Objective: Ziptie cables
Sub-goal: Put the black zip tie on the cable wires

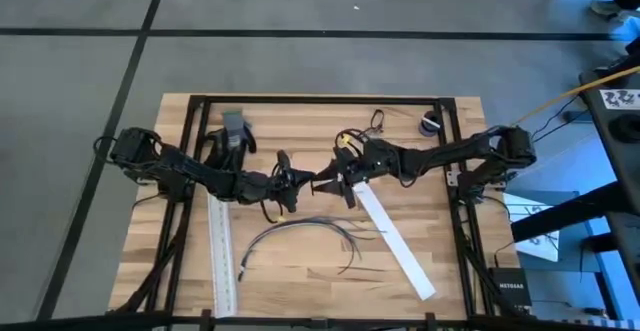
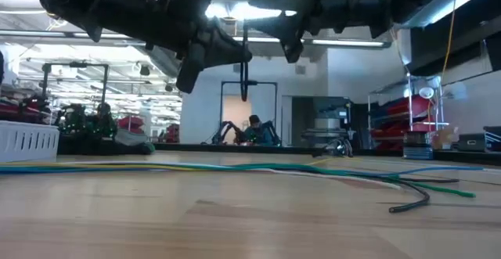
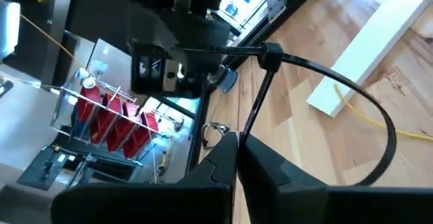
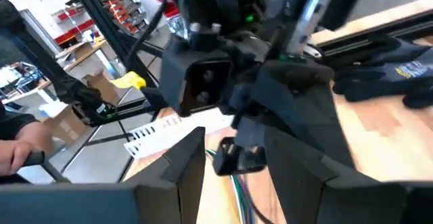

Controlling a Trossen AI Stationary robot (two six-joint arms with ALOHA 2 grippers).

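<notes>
Both arms met over the middle of the table (image 1: 300, 281), raised clear of the wood. Left gripper (image 1: 292, 179) had its fingers (image 3: 270, 166) pinched together on the loop of a black ziptie (image 3: 325, 75), which was already closed. Right gripper (image 1: 330, 183) faced it, just beside; its fingers (image 4: 186, 160) stood apart with the ziptie tail reaching toward them, and whether they touched it I could not tell.

Cables (image 1: 305, 229) lay loose on the table nearer the front edge, one bunch, ends splayed toward the right, apart from both grippers. In the low view they ran flat across the wood, arms well above.

Two white strips: one (image 1: 222, 256) along the left side, one (image 1: 397, 239) slanting right of the cables. Open wood lay at the front, and a dark glove in the far left corner.
</notes>
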